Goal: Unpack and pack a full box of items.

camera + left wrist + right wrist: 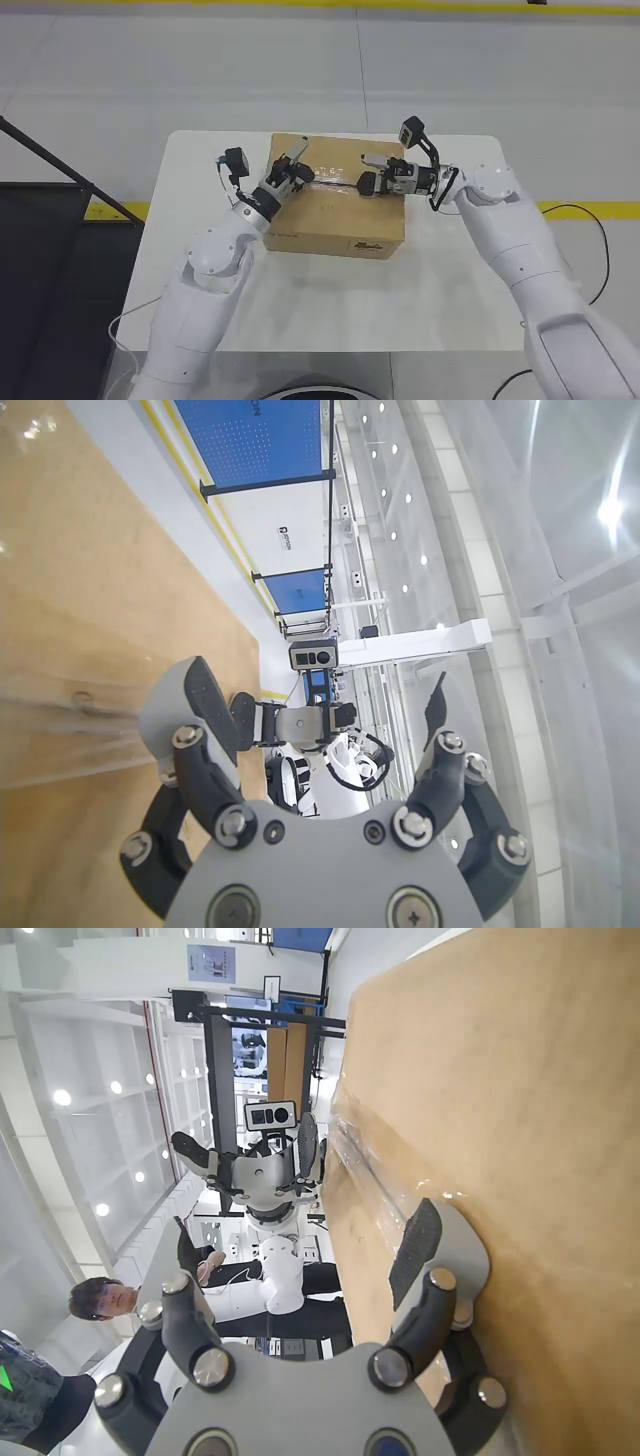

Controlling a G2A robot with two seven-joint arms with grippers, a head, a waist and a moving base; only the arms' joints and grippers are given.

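Note:
A closed brown cardboard box sits on the white table, sealed along its top seam with clear tape. My left gripper stands open over the box's left end, one finger lying on the cardboard by the tape. My right gripper stands open over the box's right end, one finger pressed against the box top beside the tape. The two grippers face each other across the seam. Nothing is held in either.
The box takes up the far middle of the table. Bare white tabletop lies in front of it and to both sides. A black stand's leg crosses the floor at the left.

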